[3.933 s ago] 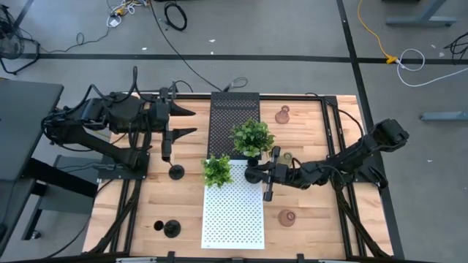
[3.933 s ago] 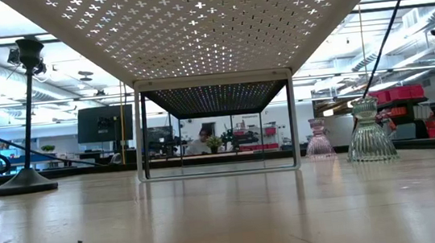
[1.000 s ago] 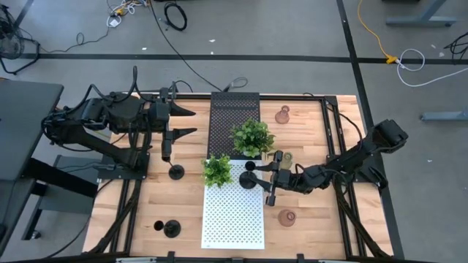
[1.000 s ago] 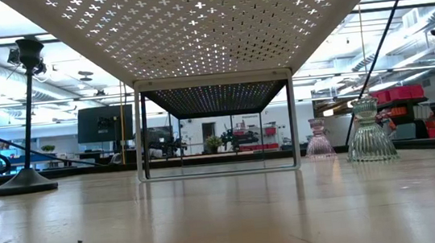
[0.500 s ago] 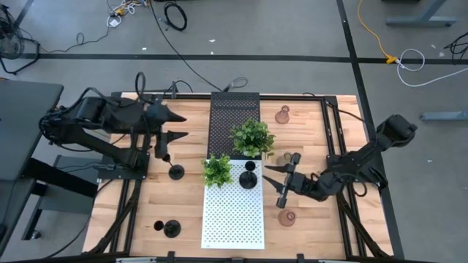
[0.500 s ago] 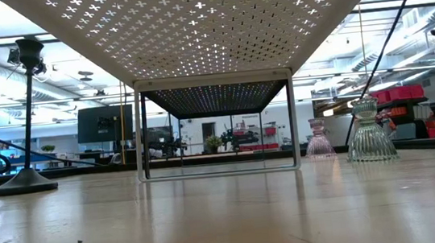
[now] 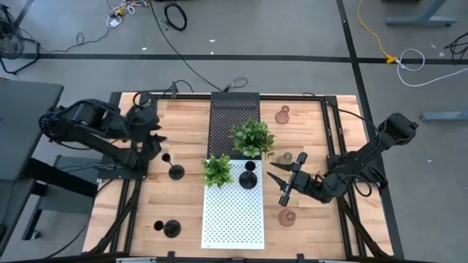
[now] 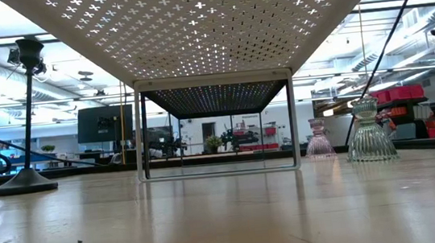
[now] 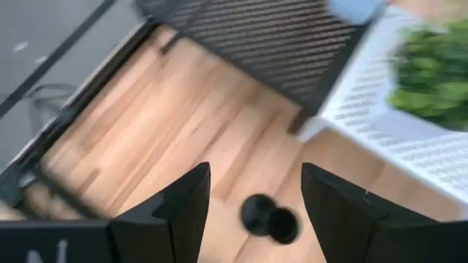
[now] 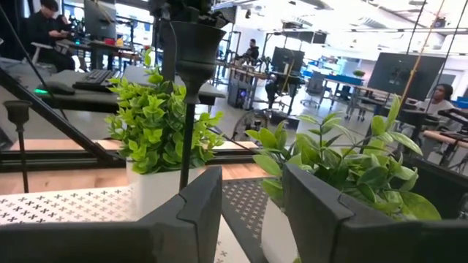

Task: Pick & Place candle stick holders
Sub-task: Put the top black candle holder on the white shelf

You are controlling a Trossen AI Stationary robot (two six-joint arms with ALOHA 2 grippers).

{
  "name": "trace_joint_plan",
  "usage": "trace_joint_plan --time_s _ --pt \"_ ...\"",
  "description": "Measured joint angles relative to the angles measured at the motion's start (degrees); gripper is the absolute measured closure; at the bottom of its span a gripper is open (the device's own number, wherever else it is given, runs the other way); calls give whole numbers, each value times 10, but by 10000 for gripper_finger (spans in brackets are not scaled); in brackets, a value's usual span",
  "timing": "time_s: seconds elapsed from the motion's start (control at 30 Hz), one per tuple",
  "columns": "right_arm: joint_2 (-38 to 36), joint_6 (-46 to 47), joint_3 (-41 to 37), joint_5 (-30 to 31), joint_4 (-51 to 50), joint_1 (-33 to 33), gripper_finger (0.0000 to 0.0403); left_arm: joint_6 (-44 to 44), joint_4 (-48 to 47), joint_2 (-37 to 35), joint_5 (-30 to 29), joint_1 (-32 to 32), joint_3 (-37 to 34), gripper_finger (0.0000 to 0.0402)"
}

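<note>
Six candle stick holders are seen upright. One black holder (image 7: pixel 248 177) is placed on the white perforated shelf (image 7: pixel 232 212); another (image 7: pixel 175 172) is set on the table (image 7: pixel 183 204) left of it, and a third (image 7: pixel 170 228) stands near the front left. Pinkish glass holders are found at the back right (image 7: pixel 282 114) and front right (image 7: pixel 287 218); a greenish one (image 7: pixel 288 158) is set between them.

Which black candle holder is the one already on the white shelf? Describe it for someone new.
Find the white perforated shelf mid-table. At its far end, beside the smaller plant, stands a black candle holder. It is the only holder on a shelf; the other black ones sit on bare wood to the left.
</note>
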Motion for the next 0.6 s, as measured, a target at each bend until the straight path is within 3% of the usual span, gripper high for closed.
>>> trace_joint_plan --time_s 0.23,0.6 --pt "0 0 0 0 0 0 256 -51 2 -16 -17 -49 -43 184" --pt "0 0 0 0 0 0 256 -202 20 -51 2 -133 -266 184"
